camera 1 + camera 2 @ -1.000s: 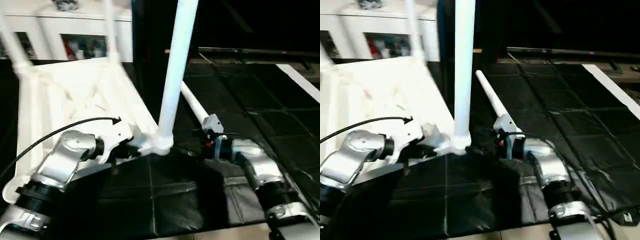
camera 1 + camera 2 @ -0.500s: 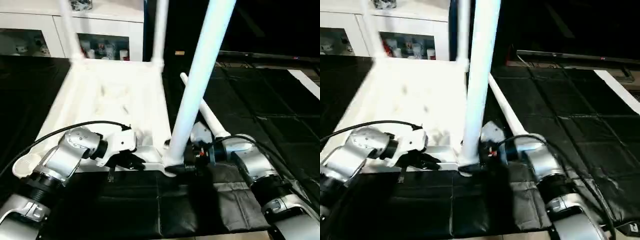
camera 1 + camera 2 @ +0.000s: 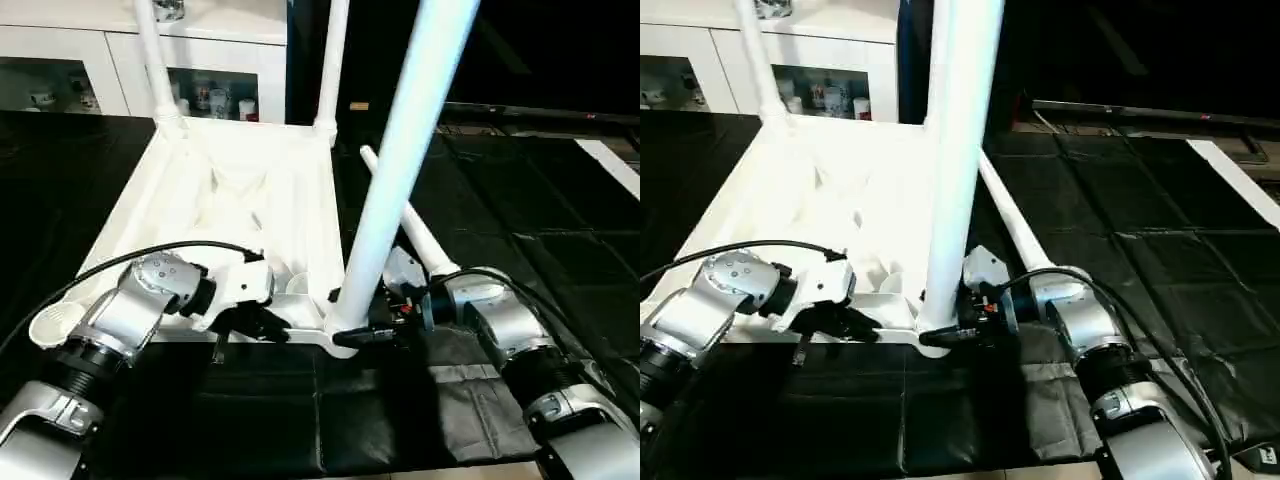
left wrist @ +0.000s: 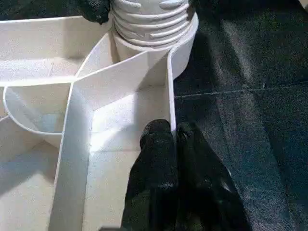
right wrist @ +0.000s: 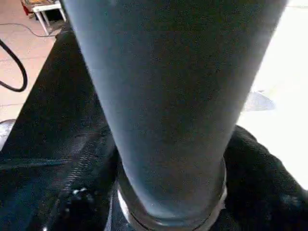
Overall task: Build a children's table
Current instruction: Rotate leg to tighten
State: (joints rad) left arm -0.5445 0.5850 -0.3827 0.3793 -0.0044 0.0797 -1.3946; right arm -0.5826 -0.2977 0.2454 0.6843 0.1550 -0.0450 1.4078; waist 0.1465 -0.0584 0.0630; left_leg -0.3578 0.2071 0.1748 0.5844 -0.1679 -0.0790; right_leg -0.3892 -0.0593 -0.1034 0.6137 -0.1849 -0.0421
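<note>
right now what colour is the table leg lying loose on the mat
White, against the black mat; the loose leg shows best in the left eye view.

A home-like room: white glass-door cabinet (image 3: 200, 60) holding small items, black floor mats (image 3: 520, 250).

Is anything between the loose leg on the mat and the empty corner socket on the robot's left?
Yes. The loose leg lies on the mat beyond the right hand, and the upside-down tabletop with its near standing leg sits between it and the empty socket.

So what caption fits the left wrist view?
Left gripper shut on the tabletop's rim, near a leg not yet fully screwed in.
</note>
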